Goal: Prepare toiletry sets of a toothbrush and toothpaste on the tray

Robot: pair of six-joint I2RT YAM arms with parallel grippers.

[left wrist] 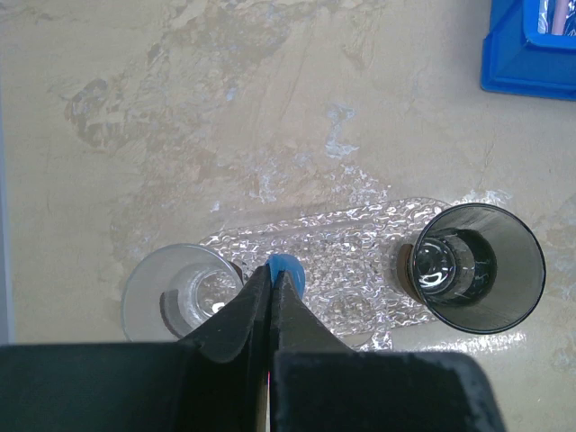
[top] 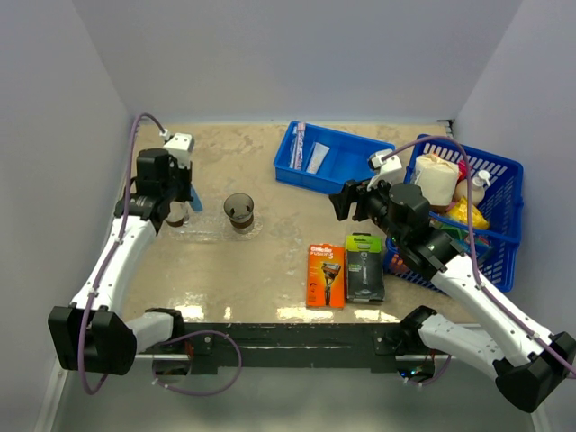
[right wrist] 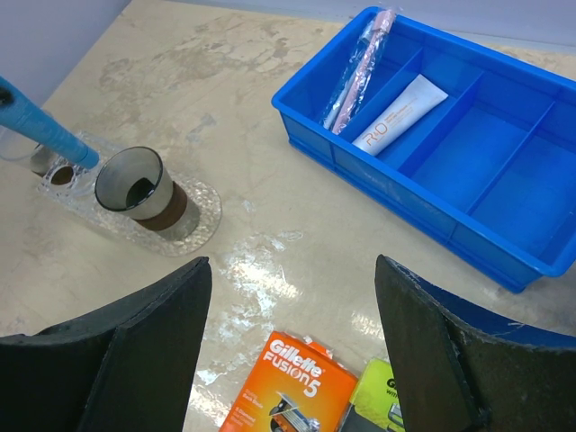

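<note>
Left wrist view: left end effector [left wrist: 273,277] clenched on the blue toothbrush [left wrist: 287,268]. Only its rounded tip shows past the fingers. The tip sits over the left end of the tray [left wrist: 351,238], just beside the rim of the clear cup [left wrist: 178,295]. Contact with the tray cannot be judged from this angle. The dark tinted cup [left wrist: 477,267] stands upright at the tray's other end.

Right wrist view: right end effector [right wrist: 295,270] spread wide and holding nothing, above the razor packs [right wrist: 292,378]. The blue bin [right wrist: 504,238] holds a wrapped toothbrush [right wrist: 360,67] and, one compartment over, the toothpaste [right wrist: 400,112], a white tube lying at a slant.

Handling, judged: the brush is light, stiff and slick, and likely to pivot if pinched near one end. The tube is light and soft-bodied, so a gentle pinch across its flat middle suits it. Both cups look easy to knock over.
</note>
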